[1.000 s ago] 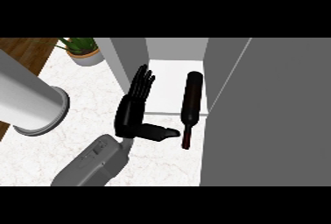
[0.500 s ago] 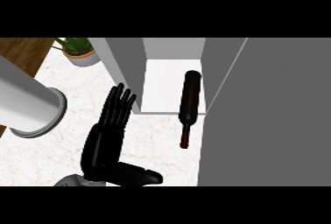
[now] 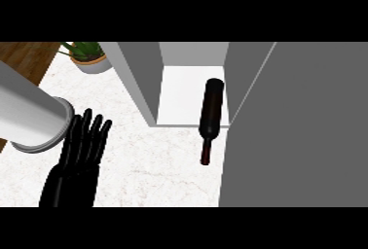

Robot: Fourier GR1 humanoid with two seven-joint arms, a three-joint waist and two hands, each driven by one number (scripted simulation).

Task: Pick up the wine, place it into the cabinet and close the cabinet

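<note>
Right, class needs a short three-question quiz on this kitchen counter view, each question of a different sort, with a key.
1. True or false: the wine bottle stands upright inside the cabinet.
2. Multiple choice: the black hand low at the view's left is A) curled round the bottle, B) open, fingers straight, apart from the bottle, C) pressing the cabinet door.
3. Fill in: at the top left, on the counter, sits a potted ____.

Key
1. False: it lies on its side, body on the cabinet floor, neck sticking out over the counter.
2. B
3. plant
</note>
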